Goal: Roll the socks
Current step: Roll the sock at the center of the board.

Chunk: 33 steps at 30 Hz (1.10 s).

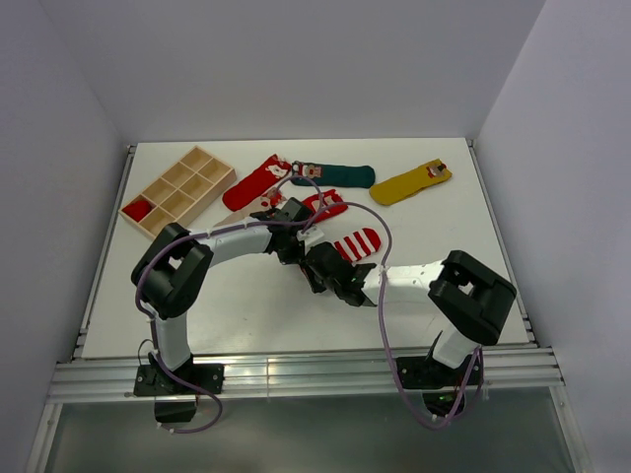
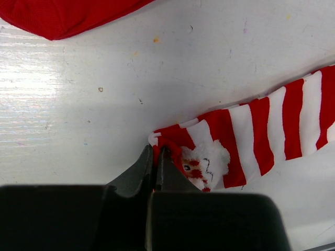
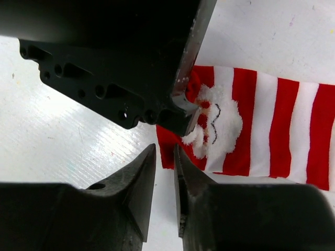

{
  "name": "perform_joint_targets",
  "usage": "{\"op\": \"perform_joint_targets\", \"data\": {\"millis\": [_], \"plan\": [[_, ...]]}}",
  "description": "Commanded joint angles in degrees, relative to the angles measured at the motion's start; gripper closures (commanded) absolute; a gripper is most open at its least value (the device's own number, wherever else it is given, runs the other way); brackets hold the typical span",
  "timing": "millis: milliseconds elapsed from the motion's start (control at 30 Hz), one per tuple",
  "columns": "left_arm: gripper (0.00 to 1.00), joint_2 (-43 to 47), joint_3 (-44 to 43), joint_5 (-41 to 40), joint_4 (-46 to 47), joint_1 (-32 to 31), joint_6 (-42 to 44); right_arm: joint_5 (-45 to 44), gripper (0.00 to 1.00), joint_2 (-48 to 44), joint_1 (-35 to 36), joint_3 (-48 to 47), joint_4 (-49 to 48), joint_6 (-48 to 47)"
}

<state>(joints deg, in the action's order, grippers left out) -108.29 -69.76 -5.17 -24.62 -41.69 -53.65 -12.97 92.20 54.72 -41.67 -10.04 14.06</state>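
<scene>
Plain white table (image 1: 246,315); left gripper (image 2: 156,151) is pinching the striped sock (image 2: 272,130) at the cuff, guessing to start rolling; right gripper (image 3: 165,151) is hovering parted, empty.

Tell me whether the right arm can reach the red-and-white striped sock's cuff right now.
Probably yes. The right gripper, slightly open, sits at the cuff corner of the red-and-white striped fabric sock. The left gripper, pinching that cuff, crowds it but leaves this corner free.

striped sock (image 2: 272,130) runs off the right edge in both wrist views, red sock (image 2: 63,15) gets chopped by the left wrist view's top edge, and from above the left arm (image 1: 232,241) covers part of a beige sock (image 1: 248,209)
</scene>
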Motion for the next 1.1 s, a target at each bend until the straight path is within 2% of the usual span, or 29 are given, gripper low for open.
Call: {"op": "perform_joint_targets", "data": {"millis": [0,467,1067], "plan": [[1.00,-1.31,0.06,-0.81,-3.06,-0.58,1.44,-1.70,0.71,0.08,-0.05,-0.61,-3.93,-1.76],[1.00,-1.75,-0.47,-0.81,-3.33,-0.41,1.70,-0.30,0.65,3.25,0.12,1.06,-1.39,-0.71],[1.00,-0.43,1.03,-0.72,-3.42,1.35,3.28,-4.69,0.63,7.37,0.12,0.80,12.50,7.90]]}}
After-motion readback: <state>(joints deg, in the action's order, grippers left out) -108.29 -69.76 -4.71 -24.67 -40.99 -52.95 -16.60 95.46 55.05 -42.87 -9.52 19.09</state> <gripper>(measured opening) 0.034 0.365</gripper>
